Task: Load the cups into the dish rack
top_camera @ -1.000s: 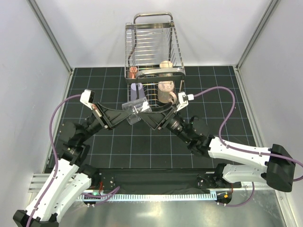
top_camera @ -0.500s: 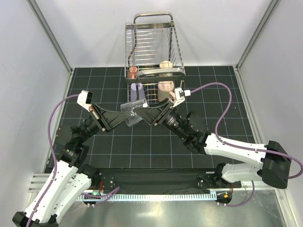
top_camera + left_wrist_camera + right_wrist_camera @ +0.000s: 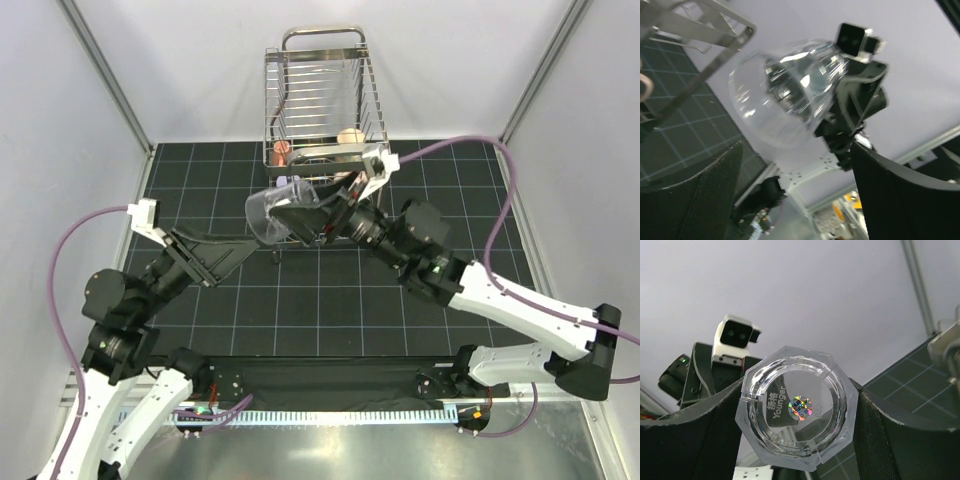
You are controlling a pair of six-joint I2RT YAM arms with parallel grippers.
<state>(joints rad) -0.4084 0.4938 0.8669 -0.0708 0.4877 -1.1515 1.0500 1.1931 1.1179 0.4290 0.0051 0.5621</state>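
Handed across since a second ago, the clear drinking glass [image 3: 268,215] is clamped by its base in the right gripper [image 3: 302,216], raised just before the dish rack [image 3: 320,90]. The left gripper [image 3: 226,255] has backed off, jaws apart. The slick faceted base may slip, or the rim may clip the rack's wires.

my right gripper [image 3: 293,216] and the clear glass [image 3: 264,214] hide the lower tier of the dish rack [image 3: 322,100]; from my left wrist it is blurred and cropped
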